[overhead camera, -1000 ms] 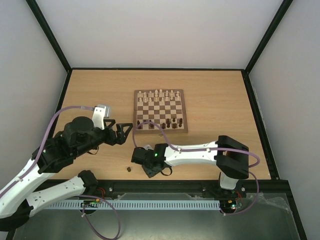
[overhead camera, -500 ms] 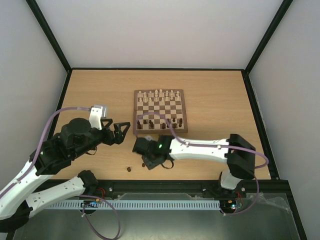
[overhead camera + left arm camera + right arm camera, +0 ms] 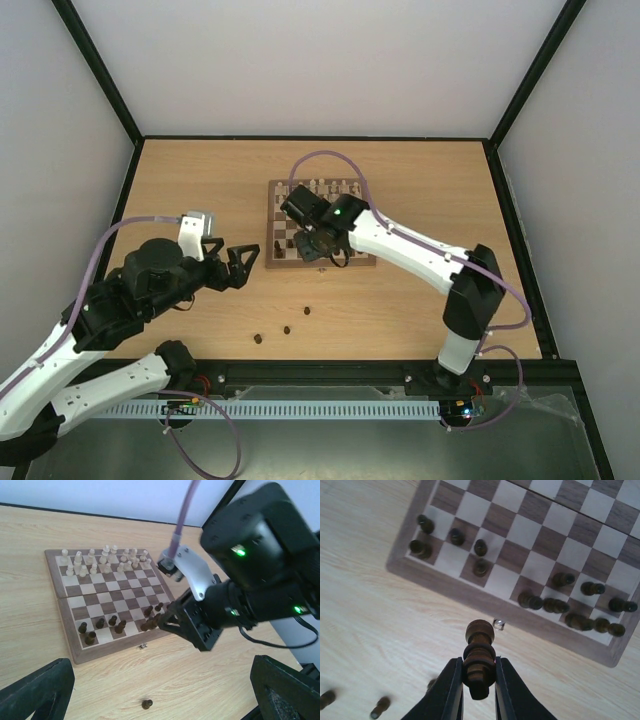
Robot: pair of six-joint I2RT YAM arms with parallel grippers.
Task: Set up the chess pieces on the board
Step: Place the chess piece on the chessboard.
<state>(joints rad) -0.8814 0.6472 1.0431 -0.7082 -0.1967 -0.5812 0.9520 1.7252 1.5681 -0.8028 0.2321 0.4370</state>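
Note:
The board (image 3: 369,212) lies at mid-table, cream pieces along its far rows, several dark brown chess pieces (image 3: 283,251) on its near rows. My right gripper (image 3: 320,248) hovers over the board's near edge. In the right wrist view it (image 3: 478,680) is shut on a dark brown chess piece (image 3: 479,647), held above the table just in front of the board's border (image 3: 460,591) and clasp (image 3: 498,624). My left gripper (image 3: 241,264) is open and empty, left of the board. Its view shows the board (image 3: 75,652) and the right gripper (image 3: 197,625).
Three loose dark pieces lie on the table in front of the board (image 3: 258,339), (image 3: 286,329), (image 3: 307,311). One shows in the left wrist view (image 3: 146,704), three in the right wrist view (image 3: 380,706). Cream pieces (image 3: 102,560) fill the far rows.
My right gripper has risen from the table near the front edge and moved away to the board's near edge, carrying a dark piece. The left arm has barely moved.

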